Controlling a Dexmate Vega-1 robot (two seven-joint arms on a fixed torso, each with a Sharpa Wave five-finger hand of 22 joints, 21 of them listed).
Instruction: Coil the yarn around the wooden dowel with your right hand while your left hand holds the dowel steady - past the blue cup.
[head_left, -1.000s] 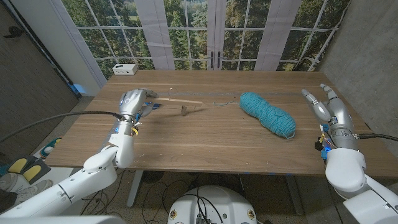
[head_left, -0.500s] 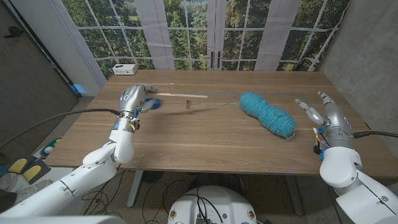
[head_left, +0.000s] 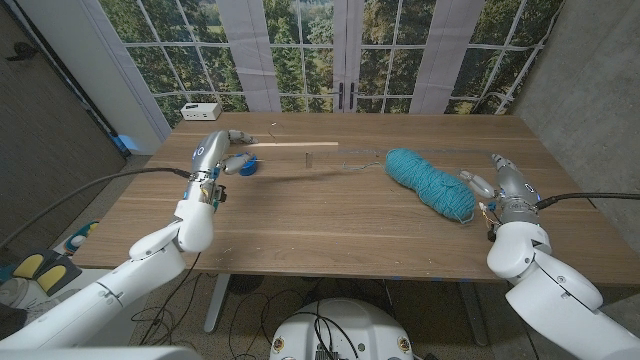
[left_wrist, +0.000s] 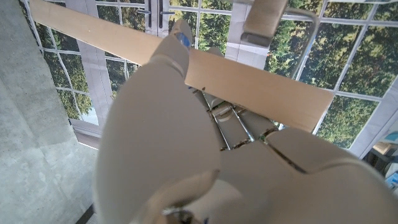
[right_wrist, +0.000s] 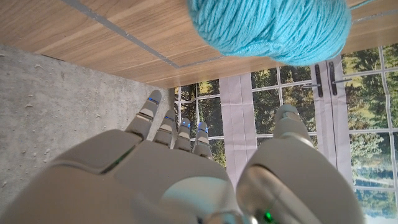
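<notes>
the left hand (head_left: 215, 152) is raised at about ten o'clock on the wooden table (head_left: 300, 215), its fingers closed around one end of the wooden dowel (head_left: 290, 144), which reaches toward three o'clock above the far side. the teal yarn (head_left: 430, 182) skein lies at about two o'clock, a thin strand running from it toward the dowel. the right hand (head_left: 495, 185) is just beside the skein's near end, fingers apart and holding nothing.

Soft daylight from the windows (head_left: 340, 50); head view sharp, left wrist close-up blurred.
</notes>
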